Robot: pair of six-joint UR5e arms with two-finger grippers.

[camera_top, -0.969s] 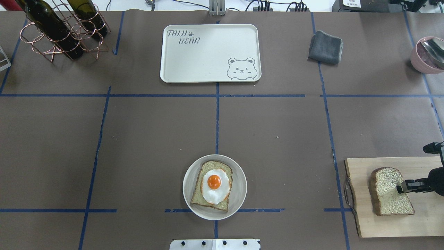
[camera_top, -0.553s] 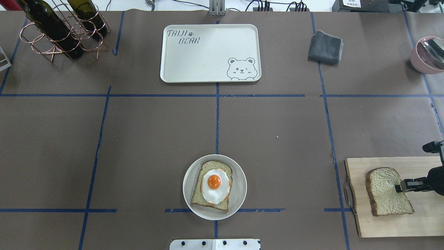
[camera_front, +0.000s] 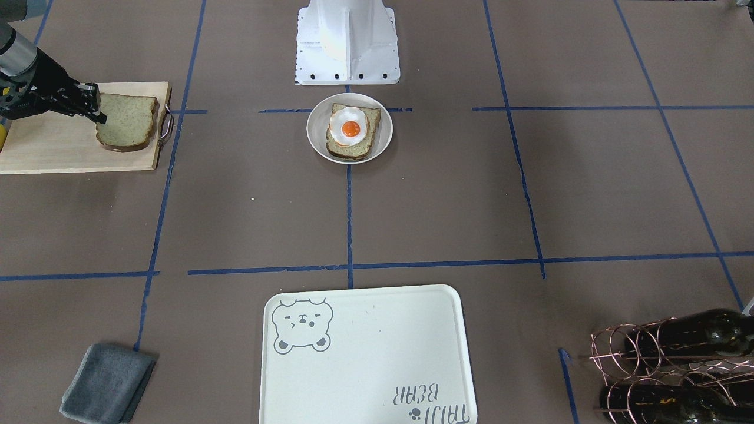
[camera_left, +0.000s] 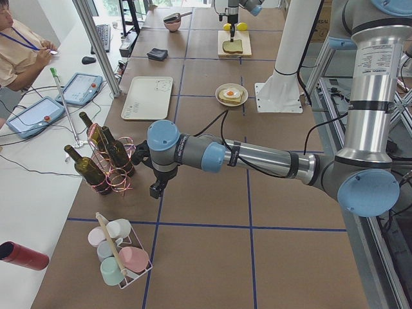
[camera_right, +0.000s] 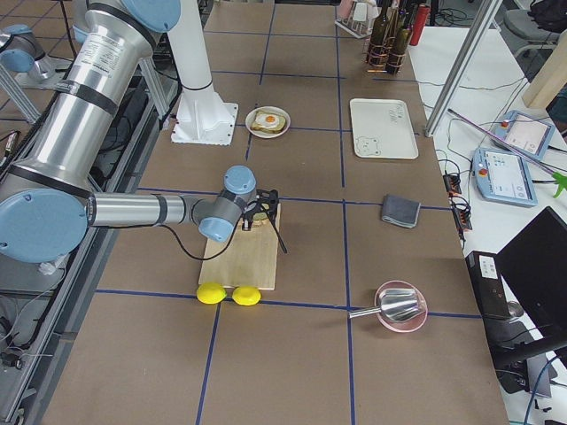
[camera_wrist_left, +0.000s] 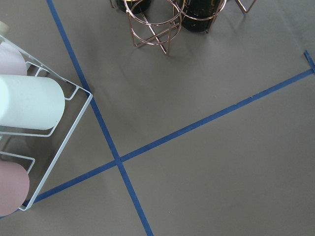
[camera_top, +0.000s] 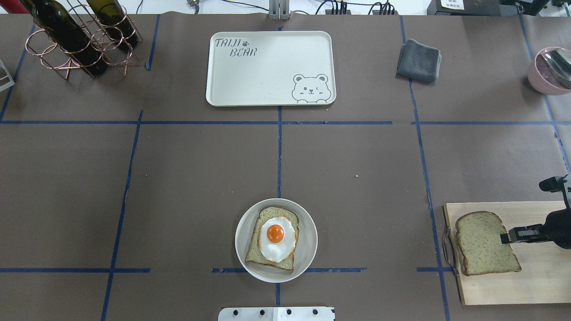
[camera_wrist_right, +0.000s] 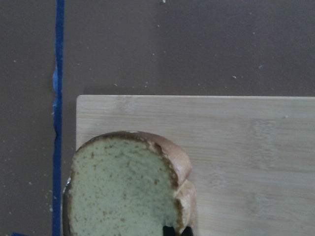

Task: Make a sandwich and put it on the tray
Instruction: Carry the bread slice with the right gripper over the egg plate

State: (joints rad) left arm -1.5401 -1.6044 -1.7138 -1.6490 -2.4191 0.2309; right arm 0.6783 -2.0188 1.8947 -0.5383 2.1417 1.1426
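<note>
One bread slice lies on a small round white plate near the robot's base, with the fried egg on top. The second bread slice is over the wooden cutting board at the right. My right gripper is shut on its right edge, as the front-facing view also shows. The right wrist view has this slice just ahead of the fingertips. The bear tray stands empty at the far middle. My left gripper hangs near the bottle rack. I cannot tell if it is open.
A grey folded cloth lies right of the tray. A pink bowl with a spoon is at the far right. A copper rack with wine bottles stands at the far left. Two lemons lie beside the cutting board. A wire cup rack is near the left wrist.
My right gripper has carried the second bread slice leftward over the cutting board, and the slice now shows flatter and larger. The plate, egg and tray have not moved.
</note>
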